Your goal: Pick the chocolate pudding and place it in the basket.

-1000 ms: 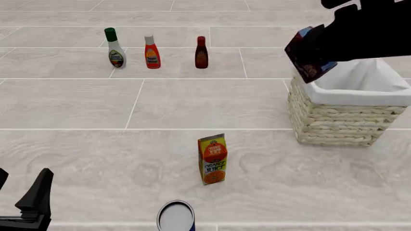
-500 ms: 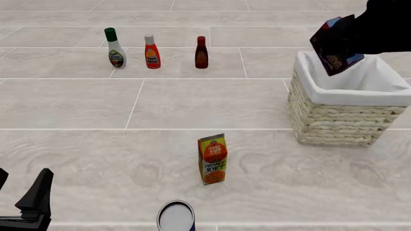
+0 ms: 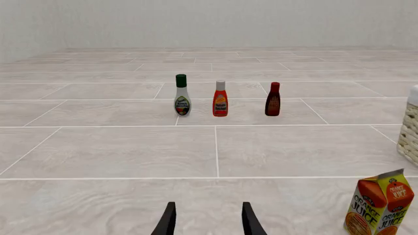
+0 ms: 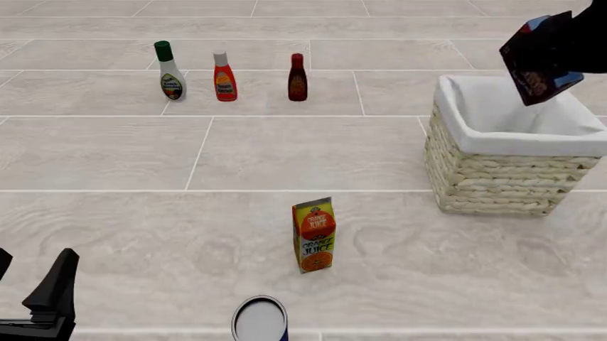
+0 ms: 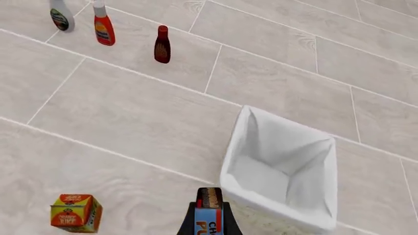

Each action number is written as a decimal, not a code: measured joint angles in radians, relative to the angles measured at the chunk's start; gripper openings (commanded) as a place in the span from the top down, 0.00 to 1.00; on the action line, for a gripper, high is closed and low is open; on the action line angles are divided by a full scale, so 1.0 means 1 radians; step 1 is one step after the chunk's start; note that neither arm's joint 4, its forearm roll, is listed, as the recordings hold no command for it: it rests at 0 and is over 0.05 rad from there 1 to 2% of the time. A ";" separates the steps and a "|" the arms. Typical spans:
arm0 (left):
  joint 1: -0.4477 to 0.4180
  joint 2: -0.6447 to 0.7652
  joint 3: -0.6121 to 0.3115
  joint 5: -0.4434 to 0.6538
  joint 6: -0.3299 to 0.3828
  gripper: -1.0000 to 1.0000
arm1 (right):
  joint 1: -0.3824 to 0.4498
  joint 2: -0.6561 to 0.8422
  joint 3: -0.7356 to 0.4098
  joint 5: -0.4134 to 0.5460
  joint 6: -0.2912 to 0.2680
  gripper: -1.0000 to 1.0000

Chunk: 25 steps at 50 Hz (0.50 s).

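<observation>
The left gripper (image 3: 208, 224) sits low at the near edge of the table, its two black fingers (image 4: 55, 288) apart with nothing between them. Just beyond and to its right a round white-topped can with a blue rim (image 4: 260, 319) stands at the table's near edge. Farther out on that side is the upright orange juice carton with orange, yellow and green print (image 4: 314, 234).

The small dark brown rectangular chocolate pudding carton (image 4: 536, 60) shows a blue edge and orange-white print on its face. It hangs tilted in the air, clamped in the right gripper (image 5: 210, 220), whose black fingers close on its sides in the right wrist view. The carton's lower end projects from the claw. It hangs high on the near side of the large square pale wicker basket with white cloth lining (image 4: 493, 174), clear of the rim. The basket's interior (image 5: 277, 164) is white cloth only.

Far beyond the left gripper three bottles stand in a row: a white bottle with a green cap (image 4: 170, 71), an orange-red bottle with a white cap (image 4: 224, 77), and a dark red-brown bottle (image 4: 297, 77).
</observation>
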 measured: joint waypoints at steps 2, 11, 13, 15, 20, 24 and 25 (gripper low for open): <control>0.000 0.000 0.000 0.000 0.000 0.00 | -0.010 -0.001 -0.003 0.002 -0.003 1.00; 0.000 0.000 0.000 0.000 0.000 0.00 | -0.051 -0.002 -0.014 0.008 -0.018 1.00; 0.000 0.000 0.000 0.000 0.000 0.00 | -0.060 -0.002 -0.016 0.008 -0.021 1.00; 0.000 0.000 0.000 0.000 0.000 0.00 | -0.070 -0.001 -0.018 0.009 -0.026 1.00; 0.000 0.000 0.000 0.000 0.000 0.00 | -0.098 0.001 -0.023 0.010 -0.036 1.00; 0.000 0.000 0.000 0.000 0.000 0.00 | -0.118 0.002 -0.028 0.012 -0.042 1.00; 0.000 0.000 0.000 0.000 0.000 0.00 | -0.122 0.002 -0.030 0.012 -0.043 1.00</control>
